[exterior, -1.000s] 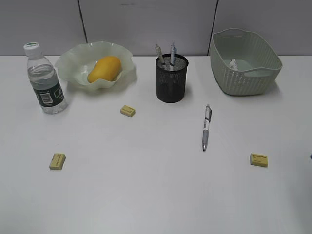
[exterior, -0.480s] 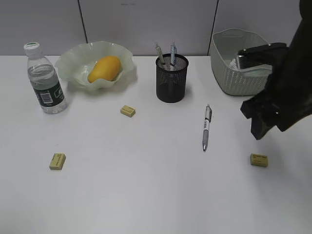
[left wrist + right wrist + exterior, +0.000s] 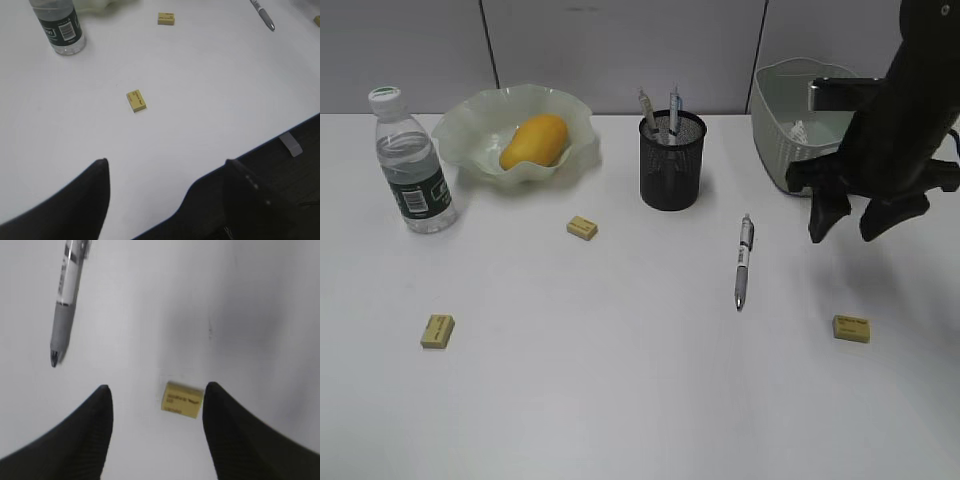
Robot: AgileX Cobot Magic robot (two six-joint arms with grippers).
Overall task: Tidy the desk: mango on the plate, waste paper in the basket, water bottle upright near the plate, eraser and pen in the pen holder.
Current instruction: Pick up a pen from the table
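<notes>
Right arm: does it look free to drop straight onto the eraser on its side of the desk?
Probably yes. The right gripper is open and hangs above the desk, with the eraser lying flat, framed between its fingers. The pen lies well to one side, and nothing else crowds the eraser.

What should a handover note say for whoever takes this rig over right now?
Right gripper: jaws open, empty, above the right eraser.
Left gripper: open, empty, at the desk edge.
Done: mango on plate, water bottle upright beside it, paper in basket, two pens in pen holder.
Left: the loose pen and three erasers, left, middle, right.
</notes>
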